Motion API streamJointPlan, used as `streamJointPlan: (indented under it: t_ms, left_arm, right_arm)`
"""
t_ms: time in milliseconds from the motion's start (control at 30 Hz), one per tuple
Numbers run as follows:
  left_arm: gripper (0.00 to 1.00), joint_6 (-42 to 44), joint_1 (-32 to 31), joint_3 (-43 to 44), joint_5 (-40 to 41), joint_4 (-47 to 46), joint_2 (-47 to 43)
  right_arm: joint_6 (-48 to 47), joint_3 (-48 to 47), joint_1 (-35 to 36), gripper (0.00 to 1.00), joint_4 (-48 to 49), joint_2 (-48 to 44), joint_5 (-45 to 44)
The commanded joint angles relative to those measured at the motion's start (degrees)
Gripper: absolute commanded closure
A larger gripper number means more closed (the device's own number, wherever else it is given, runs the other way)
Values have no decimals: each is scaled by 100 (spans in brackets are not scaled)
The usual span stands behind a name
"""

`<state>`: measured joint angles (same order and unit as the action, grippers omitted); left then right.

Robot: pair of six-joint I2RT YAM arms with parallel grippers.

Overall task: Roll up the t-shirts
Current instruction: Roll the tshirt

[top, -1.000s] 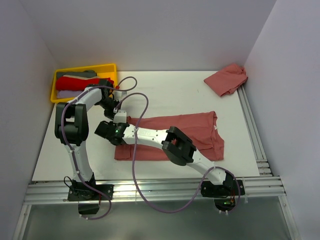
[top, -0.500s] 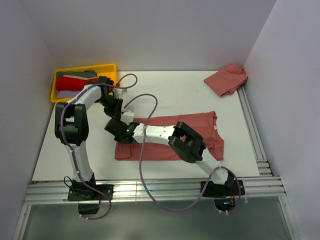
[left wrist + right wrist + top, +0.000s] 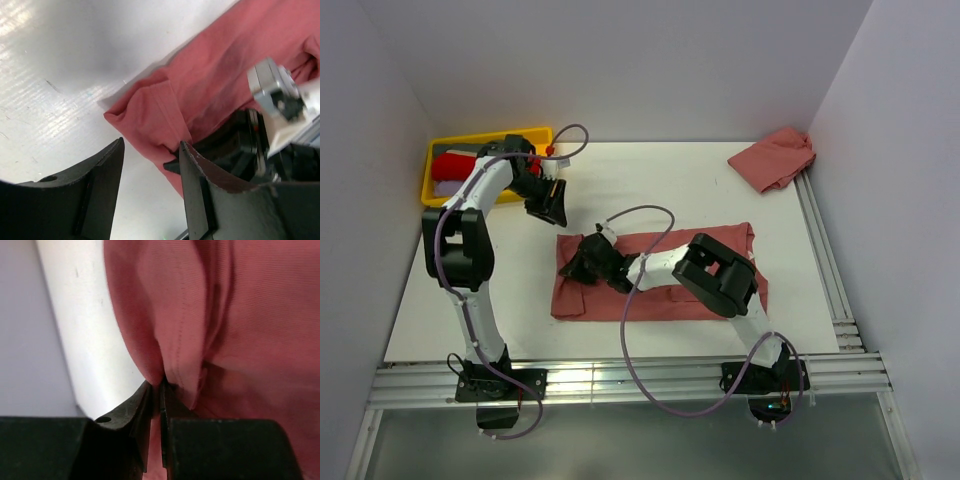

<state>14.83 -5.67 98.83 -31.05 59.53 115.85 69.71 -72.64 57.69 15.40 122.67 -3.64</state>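
Salmon-red soft cloth t-shirt (image 3: 665, 300) lies flat; our right gripper (image 3: 160, 385) pinches its left edge, while our left gripper (image 3: 150, 150) hangs open and empty. We judge the roll is only starting: next, curl that edge rightward, evenly.

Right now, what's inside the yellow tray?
Folded cloth: a red piece, a pale purple one and a dark grey-green one. The left arm covers the right part of the tray.

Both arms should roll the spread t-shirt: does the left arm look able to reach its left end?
Probably yes: the left gripper hangs open close to the t-shirt, bare table between; the right gripper pinches a fold nearby.
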Motion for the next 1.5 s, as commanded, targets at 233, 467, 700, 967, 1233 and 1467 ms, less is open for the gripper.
streamJointPlan:
  t_ms: [233,467,700,967,1233,1467]
  left_arm:
    - [48,362,312,-416,-692,209,-713]
    - [48,407,321,-1329,-1016,-177,-828]
    - [47,416,304,-1954,-1246,-643,-784]
    - [49,-85,181,-2166,-930,-1311,-555]
    - [53,-454,-30,-2157,-517,-1681,-476]
    - [60,-665,-258,-2096,-51,-1795,-476]
  right_arm:
    - [1316,1454,-390,87,2669,-226,979]
    - [2001,1885,-504,87,3785,63,1251]
    - [2363,1991,-566,87,4349,292,1392]
    - [2477,2096,-601,88,4270,240,1322]
    - [2468,2237,-636,88,4129,82,1225]
    - [2389,2263,-645,79,3779,-85,1155]
